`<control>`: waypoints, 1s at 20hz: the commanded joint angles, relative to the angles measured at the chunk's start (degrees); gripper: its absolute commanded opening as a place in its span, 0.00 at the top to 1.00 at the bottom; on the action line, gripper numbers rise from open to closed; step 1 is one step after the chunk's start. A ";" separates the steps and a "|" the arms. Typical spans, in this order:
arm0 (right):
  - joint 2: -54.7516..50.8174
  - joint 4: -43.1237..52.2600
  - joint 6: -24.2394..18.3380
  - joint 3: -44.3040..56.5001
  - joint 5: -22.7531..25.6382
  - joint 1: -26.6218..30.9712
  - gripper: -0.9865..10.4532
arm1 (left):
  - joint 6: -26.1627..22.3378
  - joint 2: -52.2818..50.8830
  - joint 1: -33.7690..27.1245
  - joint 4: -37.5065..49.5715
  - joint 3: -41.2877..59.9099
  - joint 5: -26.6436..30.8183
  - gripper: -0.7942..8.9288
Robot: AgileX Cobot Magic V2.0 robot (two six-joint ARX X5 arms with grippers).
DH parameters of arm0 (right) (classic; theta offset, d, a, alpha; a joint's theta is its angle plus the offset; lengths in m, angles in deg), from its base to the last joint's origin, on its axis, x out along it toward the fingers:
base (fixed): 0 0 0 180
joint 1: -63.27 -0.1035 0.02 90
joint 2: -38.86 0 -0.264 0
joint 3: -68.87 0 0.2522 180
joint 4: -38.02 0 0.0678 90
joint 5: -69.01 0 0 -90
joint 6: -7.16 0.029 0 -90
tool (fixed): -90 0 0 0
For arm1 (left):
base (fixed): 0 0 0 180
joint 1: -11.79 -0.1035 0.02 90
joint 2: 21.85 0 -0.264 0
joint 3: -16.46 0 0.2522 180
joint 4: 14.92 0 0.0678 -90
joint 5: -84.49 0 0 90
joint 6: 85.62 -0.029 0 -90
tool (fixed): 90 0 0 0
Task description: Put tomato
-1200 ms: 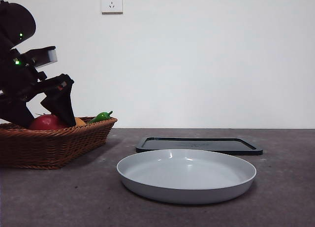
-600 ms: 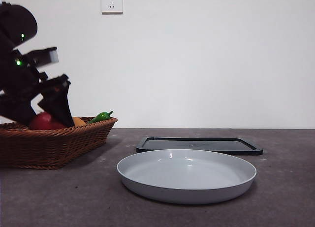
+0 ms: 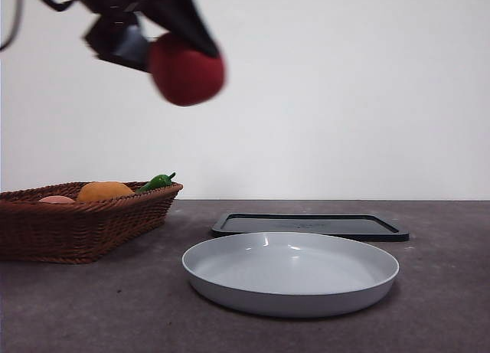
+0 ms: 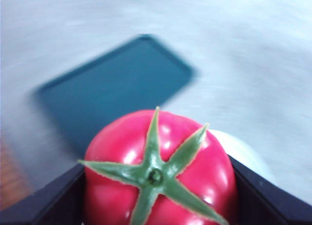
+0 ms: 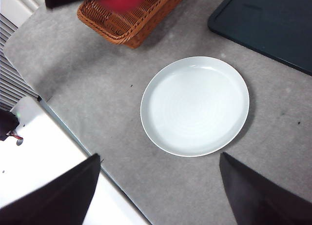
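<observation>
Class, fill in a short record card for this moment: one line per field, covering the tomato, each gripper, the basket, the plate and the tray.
tomato: red, held in the air, above and between basket and plate
left gripper: shut on the tomato, high over the table
right gripper: open, holds nothing, high up, off to the side of the plate
basket: wicker, holds an orange fruit and a green pepper
plate: grey, nothing on it
tray: dark, flat, behind the plate

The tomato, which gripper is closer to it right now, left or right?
Left. The left gripper is shut on the tomato, holding it in the air. The right gripper hangs open high up, off to the side of the plate, away from it.
</observation>
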 commanded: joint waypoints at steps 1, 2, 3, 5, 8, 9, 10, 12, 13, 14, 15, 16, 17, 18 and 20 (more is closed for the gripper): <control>0.48 0.37 -0.28 -1.11 0.07 -0.28 0.57 | -0.55 3.78 4.61 1.42 -0.92 0.33 0.61; 0.48 0.37 -0.28 -1.11 0.07 -0.28 0.57 | -1.29 5.46 6.25 2.23 -0.92 0.39 0.61; 0.48 0.35 -0.26 -1.11 0.07 -0.28 0.57 | -1.77 7.21 7.65 2.97 -0.92 0.42 0.61; 0.48 0.33 -0.26 -1.11 0.04 -0.28 0.57 | -1.86 10.93 9.88 4.48 -0.92 0.48 0.61; 0.48 0.33 -0.26 -1.11 0.04 -0.28 0.57 | -2.16 16.15 11.85 6.99 -0.92 0.85 0.61; 0.48 0.33 -0.26 -1.11 0.04 -0.28 0.57 | -2.69 17.64 12.33 7.39 -0.92 0.87 0.61; 0.48 0.31 -0.26 -1.11 0.07 -0.28 0.57 | -3.54 18.99 12.74 7.41 -0.92 1.07 0.61; 0.48 0.31 -0.26 -1.11 0.04 -0.28 0.57 | -3.98 21.42 13.35 7.41 -0.92 3.17 0.61; 0.48 0.31 -0.26 -1.11 0.07 -0.28 0.57 | -4.68 22.47 13.46 7.43 -0.92 3.43 0.61; 0.48 0.33 -0.26 -1.11 0.07 -0.28 0.57 | -4.85 23.28 13.49 7.45 -0.92 3.41 0.61; 0.48 0.33 -0.26 -1.11 0.07 -0.28 0.57 | -4.90 23.98 13.57 7.61 -0.92 3.43 0.61; 0.48 0.31 -0.26 -1.11 0.04 -0.28 0.57 | -4.92 24.41 13.66 7.74 -0.92 3.43 0.61; 0.48 0.33 -0.26 -1.11 0.07 -0.28 0.57 | -5.01 24.81 13.66 8.07 -0.92 3.43 0.61; 0.50 0.33 -0.26 -1.11 0.07 -0.28 0.57 | -5.01 25.07 13.66 8.46 -0.92 3.43 0.60; 0.48 0.31 -0.26 -1.11 0.07 -0.28 0.57 | -5.01 25.62 13.68 8.96 -0.92 3.43 0.60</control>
